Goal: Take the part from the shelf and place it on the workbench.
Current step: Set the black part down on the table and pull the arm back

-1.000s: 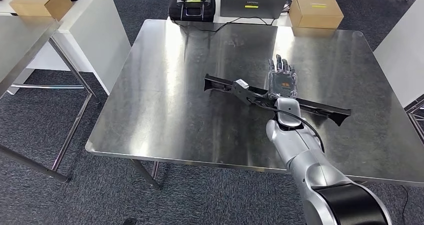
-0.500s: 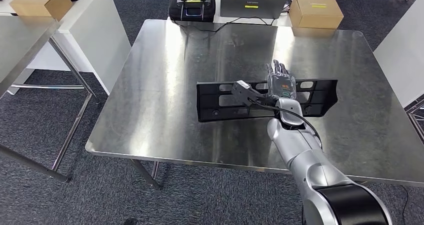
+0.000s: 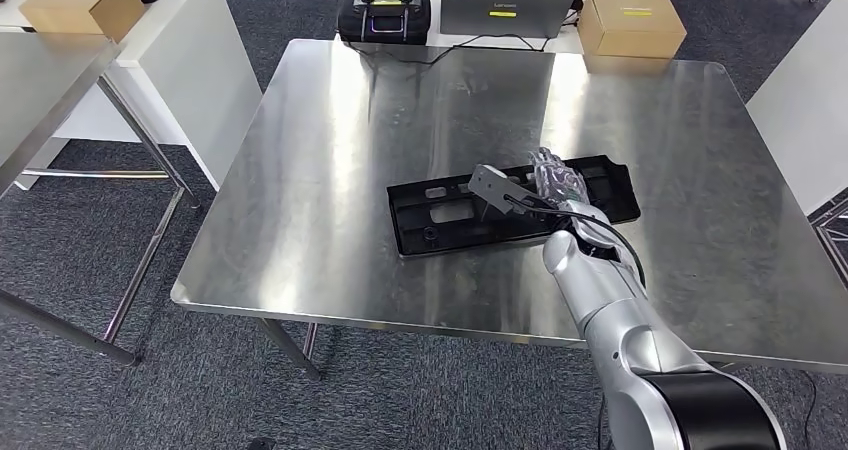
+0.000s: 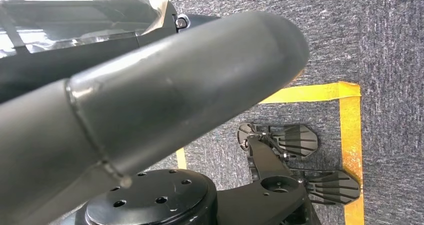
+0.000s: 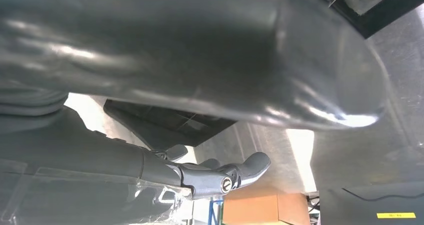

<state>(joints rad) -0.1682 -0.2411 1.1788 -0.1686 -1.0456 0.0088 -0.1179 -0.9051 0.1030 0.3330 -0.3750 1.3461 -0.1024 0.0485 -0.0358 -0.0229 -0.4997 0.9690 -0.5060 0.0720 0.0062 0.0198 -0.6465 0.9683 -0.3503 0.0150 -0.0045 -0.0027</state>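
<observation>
- Since the earlier frames the part (image 3: pixel 512 204) has tipped over: a second ago you saw it edge-on, half a second ago it stood tilted with its face toward the camera, and now it lies flat on the bench (image 3: pixel 330 170). The right hand (image 3: pixel 553 176) has dropped with it and sits lower over the steel.
- The part is a long black panel with cut-outs. It lies at about the bench's middle, well inside every edge.
- Its long axis runs across the bench from left to right, the right end a little farther from you than the left.
- Your right hand rests on the panel's right half. The fingers lie over the far long edge, and the wrist crosses the near edge.
- From the head view I cannot tell whether the fingers still clasp the panel or merely lie on it. The right wrist view shows the dark fingers (image 5: pixel 240 172) stretched out beside the panel's edge (image 5: pixel 165 120), which hints at a loose hold, no more.
- The left wrist view looks down at carpet and yellow tape (image 4: pixel 350 130), so that arm seems to hang at your side. I cannot tell whether the left hand (image 4: pixel 150 105) is spread or closed.
- The right hand is the nearer one by far. I judge the placing all but done; what remains is to let go and lift straight up, so the fingers clear the far edge without dragging the panel along.
</observation>
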